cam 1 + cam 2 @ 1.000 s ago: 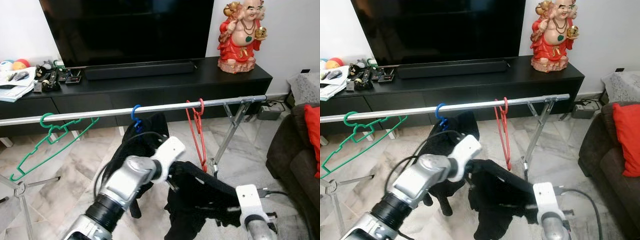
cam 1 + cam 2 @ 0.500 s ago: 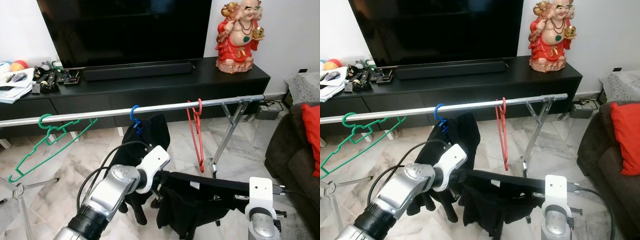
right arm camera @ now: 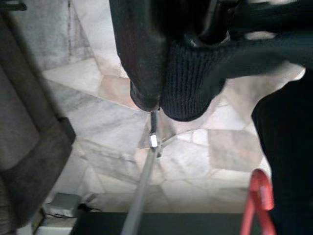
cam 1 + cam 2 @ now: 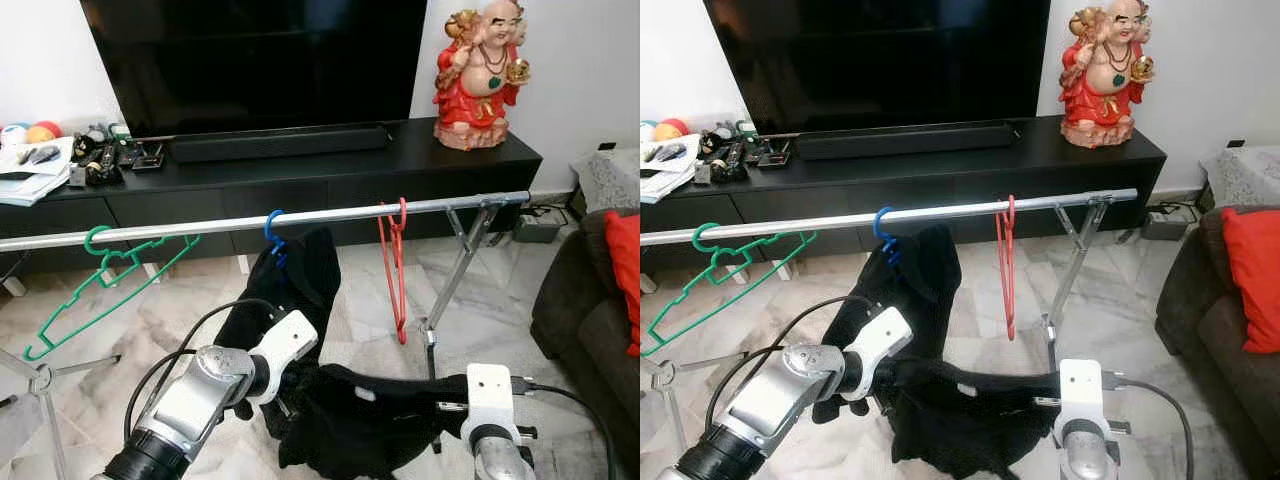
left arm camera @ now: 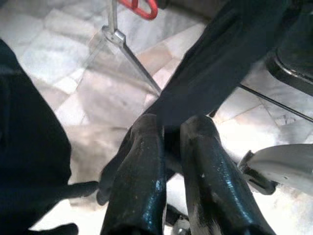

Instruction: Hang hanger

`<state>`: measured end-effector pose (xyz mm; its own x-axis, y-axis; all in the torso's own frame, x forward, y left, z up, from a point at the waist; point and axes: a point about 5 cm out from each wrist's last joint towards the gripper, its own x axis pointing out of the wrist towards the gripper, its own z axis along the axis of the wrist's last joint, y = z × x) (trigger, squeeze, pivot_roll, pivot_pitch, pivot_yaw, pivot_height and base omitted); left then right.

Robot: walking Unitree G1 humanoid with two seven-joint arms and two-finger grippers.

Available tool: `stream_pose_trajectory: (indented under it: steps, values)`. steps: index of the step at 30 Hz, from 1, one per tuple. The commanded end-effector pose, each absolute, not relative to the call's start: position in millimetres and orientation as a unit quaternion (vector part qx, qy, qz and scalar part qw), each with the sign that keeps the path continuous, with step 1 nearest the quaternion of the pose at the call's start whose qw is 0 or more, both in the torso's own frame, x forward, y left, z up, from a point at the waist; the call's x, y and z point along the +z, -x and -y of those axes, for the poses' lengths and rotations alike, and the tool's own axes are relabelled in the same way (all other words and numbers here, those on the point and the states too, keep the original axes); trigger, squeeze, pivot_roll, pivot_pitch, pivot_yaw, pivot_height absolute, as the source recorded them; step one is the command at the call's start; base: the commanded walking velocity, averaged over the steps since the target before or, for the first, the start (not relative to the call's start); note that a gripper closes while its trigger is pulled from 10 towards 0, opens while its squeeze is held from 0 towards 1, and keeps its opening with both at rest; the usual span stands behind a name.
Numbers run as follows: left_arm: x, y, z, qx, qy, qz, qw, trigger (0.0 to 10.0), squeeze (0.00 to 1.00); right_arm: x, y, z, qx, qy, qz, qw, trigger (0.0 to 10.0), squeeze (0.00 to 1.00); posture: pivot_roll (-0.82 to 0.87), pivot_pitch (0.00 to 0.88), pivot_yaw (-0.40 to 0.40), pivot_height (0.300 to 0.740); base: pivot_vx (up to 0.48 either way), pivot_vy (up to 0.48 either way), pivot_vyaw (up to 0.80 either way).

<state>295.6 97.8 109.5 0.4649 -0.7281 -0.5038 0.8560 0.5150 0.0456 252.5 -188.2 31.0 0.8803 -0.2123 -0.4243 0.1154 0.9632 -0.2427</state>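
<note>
I have a black garment (image 4: pixel 360 425) stretched low between both arms, at about six o'clock in the head view, well below the rail (image 4: pixel 300 215). My left gripper (image 5: pixel 171 147) has its two fingers pressed close together on a fold of the dark cloth, and the wrist view shows fabric running away from the tips. My right gripper (image 3: pixel 161 98) pinches the other end, a ribbed hem bunched around the fingers. The cloth is soft and limp: it sags between the two holds and will drape and swing rather than keep any shape, so I judge it light but awkward, liable to slide out of a thin pinch. I cannot tell whether a hanger sits inside it. On the rail a blue hanger (image 4: pixel 272 232) at twelve o'clock carries another dark garment (image 4: pixel 290 290), a red hanger (image 4: pixel 394 262) hangs bare toward one o'clock, and a green hanger (image 4: pixel 100 280) sits tilted at ten o'clock. If the red hanger is to be used, it looks stiff and light; I would take it at the hook or shoulder.
</note>
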Motion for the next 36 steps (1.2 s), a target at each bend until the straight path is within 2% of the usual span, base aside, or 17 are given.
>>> stream_pose_trajectory:
  steps: [1, 3, 7, 11, 12, 13, 14, 15, 16, 20, 27, 30, 31, 33, 36]
  values:
    - [110.3, -290.5, -98.4, -0.491, -0.147, -0.21, 0.833, 10.0, 1.0, 34.6, -255.5, 185.5, -0.076, 0.105, -0.224, 0.966, 0.0, 0.0, 0.02, 0.031, 0.055, 0.74, 0.0, 0.0, 0.0]
    - [110.3, -290.5, -98.4, -0.491, -0.147, -0.21, 0.833, 10.0, 1.0, 34.6, -255.5, 185.5, -0.076, 0.105, -0.224, 0.966, 0.0, 0.0, 0.02, 0.031, 0.055, 0.74, 0.0, 0.0, 0.0]
    - [114.1, -282.0, -106.7, -0.53, -0.136, -0.197, 0.814, 10.0, 1.0, 30.3, -257.9, 182.9, -0.069, 0.106, -0.232, 0.964, 0.0, 0.0, 0.03, 0.033, 0.051, 0.74, 0.0, 0.0, 0.0]
    - [115.3, -281.3, -109.6, -0.532, -0.132, -0.19, 0.815, 10.0, 1.0, 28.7, -258.6, 182.3, -0.069, 0.103, -0.235, 0.964, 0.0, 0.0, 0.03, 0.033, 0.051, 0.74, 0.0, 0.0, 0.0]
    - [115.1, -288.5, -113.7, -0.497, -0.116, -0.176, 0.842, 10.0, 1.0, 23.9, -259.2, 182.9, -0.075, 0.088, -0.241, 0.964, 0.0, 0.0, 0.03, 0.032, 0.056, 0.74, 0.0, 0.0, 0.0]
    - [115.1, -288.5, -113.7, -0.497, -0.116, -0.176, 0.842, 10.0, 1.0, 23.9, -259.2, 182.9, -0.075, 0.088, -0.241, 0.964, 0.0, 0.0, 0.03, 0.032, 0.056, 0.74, 0.0, 0.0, 0.0]
    - [115.2, -297.7, -117.5, -0.447, -0.102, -0.152, 0.876, 10.0, 1.0, 18.3, -259.3, 183.4, -0.084, 0.067, -0.247, 0.963, 0.0, 0.0, 0.03, 0.031, 0.06, 0.74, 0.0, 0.0, 0.0]
    - [114.0, -302.6, -120.0, -0.405, -0.082, -0.128, 0.902, 10.0, 0.0, 10.0, -258.8, 185.0, -0.1, 0.031, -0.259, 0.96, 0.0, 0.0, 0.03, 0.03, 0.06, 0.74, 0.0, 0.0, 0.0]
    - [112.2, -300.2, -120.7, -0.372, -0.074, -0.092, 0.921, 10.0, 0.0, -5.6, -255.9, 188.1, -0.129, -0.026, -0.284, 0.95, 0.0, 0.0, 0.04, 0.027, 0.058, 0.74, 0.0, 0.0, 0.0]
    - [111.0, -286.9, -123.0, -0.332, -0.025, -0.062, 0.941, 10.0, 0.0, -23.2, -250.7, 192.5, -0.154, -0.073, -0.308, 0.936, 0.0, 0.0, 0.05, 0.023, 0.053, 0.74, 0.0, 0.0, 0.0]
    - [109.7, -275.8, -132.4, -0.247, -0.001, -0.02, 0.969, 10.0, 0.0, -40.0, -242.6, 194.5, -0.161, -0.093, -0.33, 0.925, 0.0, 0.0, 0.06, 0.01, 0.046, 0.74, 0.0, 0.0, 0.0]
    - [105.4, -280.1, -156.9, -0.144, -0.028, -0.004, 0.989, 10.0, 0.0, -48.3, -234.9, 195.1, -0.171, -0.115, -0.341, 0.917, 0.0, 0.0, 0.06, 0.0, 0.04, 0.74, 0.0, 0.0, 0.0]
    - [111.4, -284.1, -170.1, -0.08, -0.045, 0.021, 0.996, 10.0, 0.0, -51.8, -230.8, 195.0, -0.169, -0.106, -0.349, 0.916, 0.0, 0.0, 0.06, 0.0, 0.043, 0.74, 0.0, 0.0, 0.0]
    - [117.9, -285.5, -177.4, -0.042, -0.031, 0.039, 0.998, 10.0, 0.0, -55.2, -226.7, 194.5, -0.163, -0.093, -0.357, 0.915, 0.0, 0.0, 0.07, 0.0, 0.045, 0.74, 0.0, 0.0, 0.0]
    - [125.4, -283.8, -177.0, -0.038, -0.014, 0.058, 0.997, 10.0, 0.0, -62.4, -215.8, 195.1, -0.167, -0.092, -0.37, 0.909, 0.0, 0.0, 0.08, 0.0, 0.045, 0.74, 0.0, 0.0, 0.0]
